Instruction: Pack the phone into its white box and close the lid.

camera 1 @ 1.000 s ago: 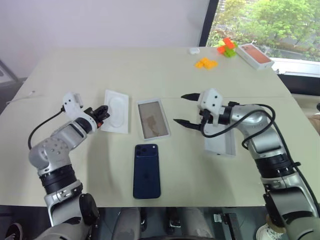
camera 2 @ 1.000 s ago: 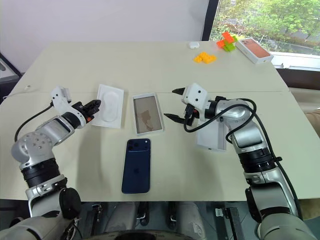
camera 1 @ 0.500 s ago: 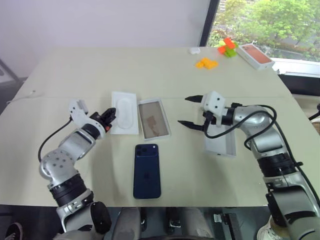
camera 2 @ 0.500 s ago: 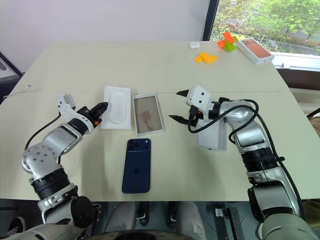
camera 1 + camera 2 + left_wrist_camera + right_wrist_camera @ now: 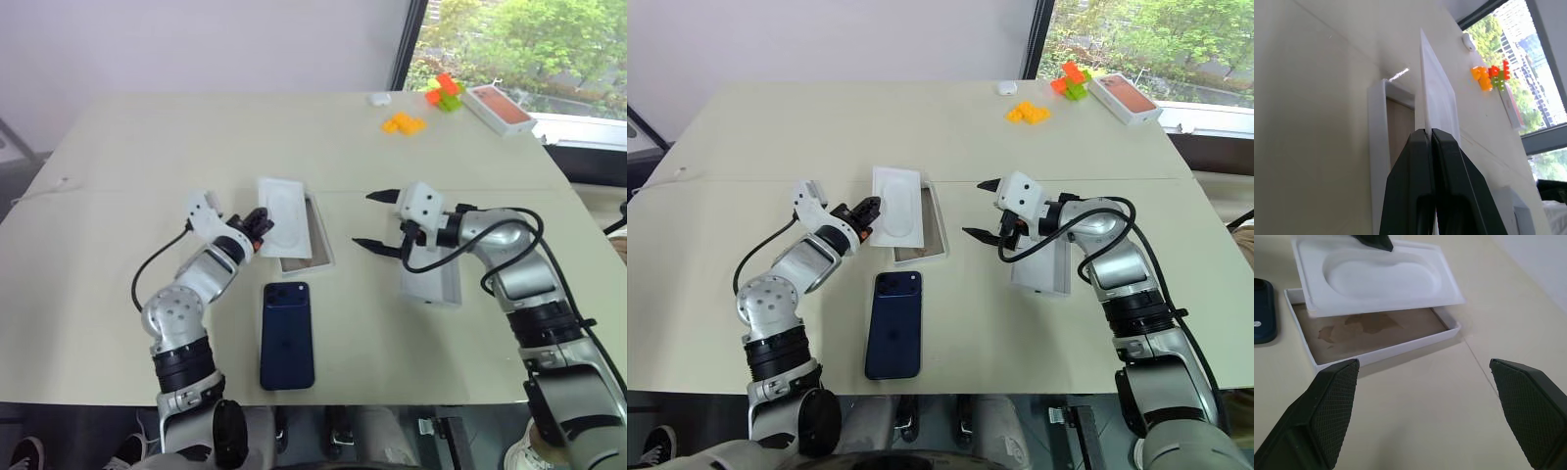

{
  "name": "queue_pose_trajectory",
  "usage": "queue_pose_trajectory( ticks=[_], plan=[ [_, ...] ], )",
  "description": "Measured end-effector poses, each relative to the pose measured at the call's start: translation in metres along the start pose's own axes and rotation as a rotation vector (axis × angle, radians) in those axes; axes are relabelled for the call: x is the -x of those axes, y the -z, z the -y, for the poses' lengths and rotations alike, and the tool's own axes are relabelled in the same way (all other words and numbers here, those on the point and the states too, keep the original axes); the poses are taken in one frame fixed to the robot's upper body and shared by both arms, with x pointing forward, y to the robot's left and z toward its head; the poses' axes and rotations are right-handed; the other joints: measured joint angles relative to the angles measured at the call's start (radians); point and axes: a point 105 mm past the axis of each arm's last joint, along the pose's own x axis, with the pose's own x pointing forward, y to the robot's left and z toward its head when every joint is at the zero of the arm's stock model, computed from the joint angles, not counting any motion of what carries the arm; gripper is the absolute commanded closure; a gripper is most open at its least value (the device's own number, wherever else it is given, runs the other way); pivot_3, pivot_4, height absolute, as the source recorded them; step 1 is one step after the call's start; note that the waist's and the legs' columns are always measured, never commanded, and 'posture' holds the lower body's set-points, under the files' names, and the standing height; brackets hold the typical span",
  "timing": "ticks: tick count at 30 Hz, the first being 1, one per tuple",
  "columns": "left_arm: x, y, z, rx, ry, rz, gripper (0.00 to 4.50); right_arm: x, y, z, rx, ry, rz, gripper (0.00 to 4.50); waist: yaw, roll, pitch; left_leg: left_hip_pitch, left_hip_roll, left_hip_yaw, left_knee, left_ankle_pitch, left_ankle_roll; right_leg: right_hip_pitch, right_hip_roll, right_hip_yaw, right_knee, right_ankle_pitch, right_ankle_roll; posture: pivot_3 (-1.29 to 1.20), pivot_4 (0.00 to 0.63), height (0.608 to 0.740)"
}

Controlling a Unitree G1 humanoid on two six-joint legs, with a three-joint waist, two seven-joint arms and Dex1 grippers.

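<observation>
The phone [image 5: 287, 335], dark navy with its camera bump toward the far end, lies flat near the table's front edge. Just beyond it sits the white box [image 5: 321, 237], its brownish floor [image 5: 1376, 330] partly showing. My left gripper [image 5: 257, 223] is shut on the edge of a thin white insert [image 5: 284, 211] with an oval recess, which hangs over the box's left part. To the right of the box, my right gripper [image 5: 364, 219] stands open and holds nothing. The lid [image 5: 431, 286] lies on the table under that arm.
At the far right of the table are orange blocks [image 5: 403, 123], an orange-and-green block [image 5: 443, 90], a box with a reddish-orange top [image 5: 499, 108] and a small white object [image 5: 379, 98]. A seam crosses the table just beyond the white box.
My left gripper has carried the insert to the right, from beside the white box to over it. The right gripper has moved slightly to the right, still open.
</observation>
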Motion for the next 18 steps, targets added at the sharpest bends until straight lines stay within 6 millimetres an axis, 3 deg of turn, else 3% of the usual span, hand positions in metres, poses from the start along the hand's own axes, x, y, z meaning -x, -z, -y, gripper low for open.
queue_pose_trajectory(
  ticks=[8, 18],
  plan=[
    [-0.006, 0.019, 0.005, -0.025, -0.003, -0.052, 4.46, 0.000, 0.001, 0.000, -0.001, 0.003, -0.001, 0.00, -0.001, 0.000, 0.000, 0.000, 0.000, 0.000, 0.000, 0.000, 0.001, 0.000, 0.000, 0.000, 0.000, -0.001, 0.003, 0.00, 0.150, 0.737],
    [-0.009, 0.018, -0.001, -0.012, -0.045, -0.010, 4.46, 0.000, 0.001, 0.000, 0.000, 0.006, -0.002, 0.00, 0.000, 0.000, 0.000, 0.000, 0.000, 0.000, 0.000, -0.002, 0.003, 0.000, 0.000, 0.000, 0.000, -0.002, 0.003, 0.00, 0.150, 0.737]
  ],
)
